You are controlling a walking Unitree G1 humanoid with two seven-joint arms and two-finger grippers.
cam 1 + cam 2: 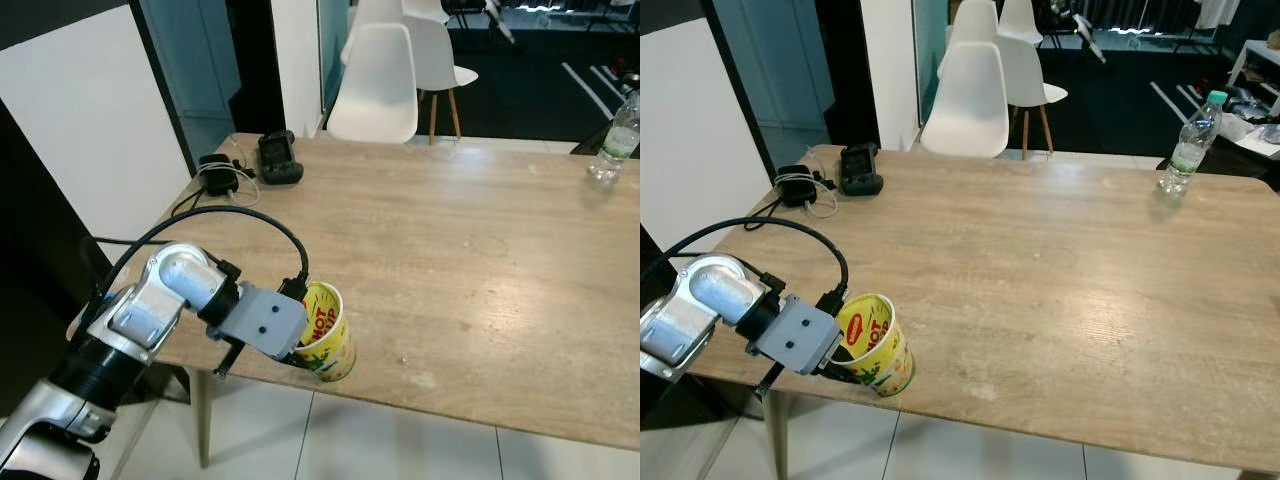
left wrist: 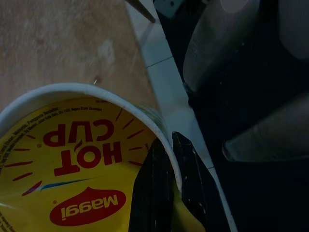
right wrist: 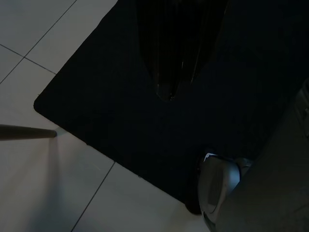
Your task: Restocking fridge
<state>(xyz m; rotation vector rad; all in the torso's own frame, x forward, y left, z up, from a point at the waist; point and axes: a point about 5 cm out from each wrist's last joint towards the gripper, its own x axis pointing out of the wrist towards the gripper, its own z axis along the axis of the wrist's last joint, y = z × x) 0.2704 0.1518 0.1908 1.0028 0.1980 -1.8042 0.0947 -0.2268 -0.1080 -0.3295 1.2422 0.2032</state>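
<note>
Left gripper (image 1: 303, 352) clamped on the rim of the yellow Maggi cup (image 1: 328, 335), lower left of frame, at the wooden table (image 1: 470, 250) edge. Right gripper (image 3: 170, 94) pinched closed on nothing, hanging over a dark mat (image 3: 120, 121). Water bottle (image 1: 1188, 145) upper right, far from the cup.

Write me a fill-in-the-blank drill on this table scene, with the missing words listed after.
1. The left pincer grips the rim of the yellow ____ cup.
2. The cup sits at the table's ____ edge, the one closest to the robot.
3. At the table's far right stands a clear plastic ____ with a green cap.
4. Behind the table stand white ____.

Missing words: noodle; near; bottle; chairs
</note>
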